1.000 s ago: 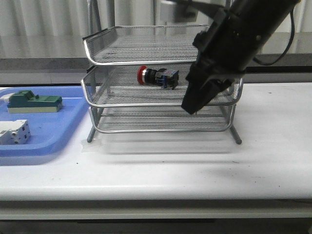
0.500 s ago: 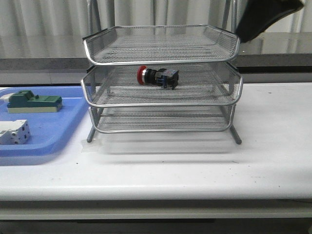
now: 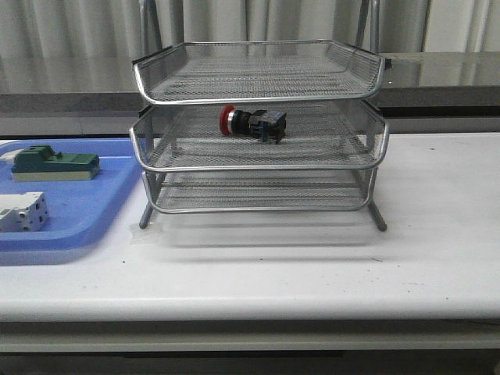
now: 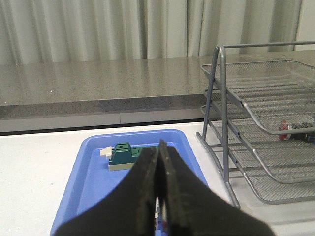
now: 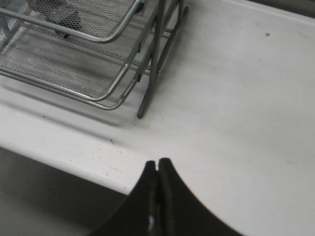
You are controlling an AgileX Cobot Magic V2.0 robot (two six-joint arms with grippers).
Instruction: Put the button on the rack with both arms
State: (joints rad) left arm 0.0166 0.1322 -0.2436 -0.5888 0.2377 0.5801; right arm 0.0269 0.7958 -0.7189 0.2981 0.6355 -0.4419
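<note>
White table (image 3: 437, 258), button (image 3: 252, 123) on rack (image 3: 258, 168) middle tier, unlabelled

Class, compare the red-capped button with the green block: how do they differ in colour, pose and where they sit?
The button has a red cap and black body; the green block is green on a pale base. The button lies on its side in the rack's middle tier; the green block sits flat in the blue tray. Neither is held.
</note>
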